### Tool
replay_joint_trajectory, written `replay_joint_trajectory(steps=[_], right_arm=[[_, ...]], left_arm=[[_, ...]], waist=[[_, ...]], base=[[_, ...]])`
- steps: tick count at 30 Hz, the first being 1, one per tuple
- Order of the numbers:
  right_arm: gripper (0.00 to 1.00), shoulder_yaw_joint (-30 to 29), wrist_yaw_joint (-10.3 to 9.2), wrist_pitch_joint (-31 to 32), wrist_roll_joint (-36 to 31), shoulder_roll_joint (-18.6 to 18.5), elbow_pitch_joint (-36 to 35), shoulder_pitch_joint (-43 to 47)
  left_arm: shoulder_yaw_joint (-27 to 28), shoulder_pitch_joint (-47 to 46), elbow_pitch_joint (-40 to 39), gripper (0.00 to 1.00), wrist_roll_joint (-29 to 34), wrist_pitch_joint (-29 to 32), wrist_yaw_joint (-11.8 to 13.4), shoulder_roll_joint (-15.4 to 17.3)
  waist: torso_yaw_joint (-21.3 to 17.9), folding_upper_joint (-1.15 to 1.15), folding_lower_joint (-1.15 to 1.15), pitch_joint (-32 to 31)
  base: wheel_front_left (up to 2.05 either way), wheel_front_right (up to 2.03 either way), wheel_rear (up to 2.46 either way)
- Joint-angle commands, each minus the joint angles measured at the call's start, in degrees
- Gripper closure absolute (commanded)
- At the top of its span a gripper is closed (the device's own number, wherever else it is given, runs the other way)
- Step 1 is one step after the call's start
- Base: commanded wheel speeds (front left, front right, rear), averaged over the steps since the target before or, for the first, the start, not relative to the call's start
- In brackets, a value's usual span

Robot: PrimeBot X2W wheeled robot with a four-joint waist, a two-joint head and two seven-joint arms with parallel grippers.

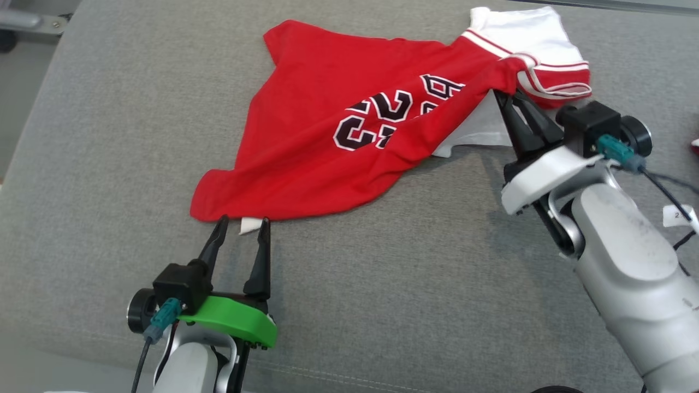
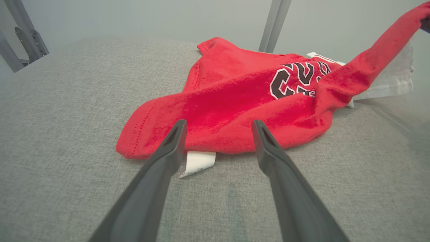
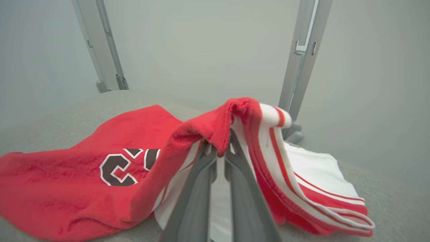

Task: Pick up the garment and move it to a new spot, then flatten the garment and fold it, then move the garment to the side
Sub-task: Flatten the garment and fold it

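A red garment [image 1: 338,142] with black-and-white lettering and white striped trim lies crumpled on the grey surface. My right gripper [image 1: 505,98] is shut on the garment's right shoulder edge and holds that part lifted; the cloth [image 3: 215,127] drapes over the fingertips in the right wrist view. My left gripper [image 1: 243,225] stands open at the near hem, its two fingers straddling a white label [image 2: 198,161] that sticks out from under the red cloth [image 2: 235,111]. The left fingers are just short of the hem, and I cannot tell if they touch it.
The grey upholstered surface [image 1: 409,284] stretches wide around the garment. Metal frame posts [image 3: 302,57] rise beyond its far edge, with another post [image 2: 273,23] in the left wrist view. A cable and a white tag [image 1: 677,215] hang near my right forearm.
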Motion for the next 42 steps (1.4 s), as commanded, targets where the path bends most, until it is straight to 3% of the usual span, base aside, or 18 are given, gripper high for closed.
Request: replay_joint_trajectory(steps=[1,2,3,6,13,27,42], right_arm=[[1.00,0.3,-0.03,0.3,-0.6,-0.5,3.9,-2.6],[0.91,0.3,-0.04,1.1,-0.7,-0.5,7.3,-4.6],[0.00,0.0,-0.03,1.4,-0.6,-0.2,12.7,-8.7],[0.00,-1.6,-0.04,1.3,-1.6,-0.4,20.6,-12.9],[0.00,-3.6,-0.04,0.0,-2.8,1.3,27.3,-16.4],[0.00,-4.5,-0.04,-0.1,0.6,3.0,18.7,-3.8],[0.00,-8.2,-0.03,-0.1,0.4,1.9,21.1,-7.9]], left_arm=[[-1.2,-0.9,0.1,0.00,-0.9,0.0,0.5,0.1],[-2.0,-0.9,0.2,0.00,-1.4,0.0,0.8,0.1],[-3.6,-0.9,0.2,0.00,-2.0,0.0,1.2,0.1],[-5.0,-0.3,0.6,0.00,-3.1,0.0,1.9,0.1],[-5.1,0.2,0.7,0.00,-3.2,0.0,2.6,0.1],[-2.4,0.1,1.6,0.00,0.6,0.0,1.0,0.1],[-3.5,-1.2,0.3,0.00,-0.2,0.0,1.5,0.1]], waist=[[5.2,0.00,0.00,2.0],[6.2,0.00,0.00,2.3],[8.1,0.00,0.00,2.9],[9.8,0.00,0.00,3.5],[8.7,0.00,0.00,3.4],[0.2,0.00,0.00,-0.2],[3.9,0.00,0.00,5.5]], base=[[0.00,0.00,0.00],[0.00,0.00,0.00],[0.00,0.00,0.00],[0.00,0.00,0.00],[0.00,0.00,0.00],[0.00,0.00,0.00],[0.00,0.00,0.00]])
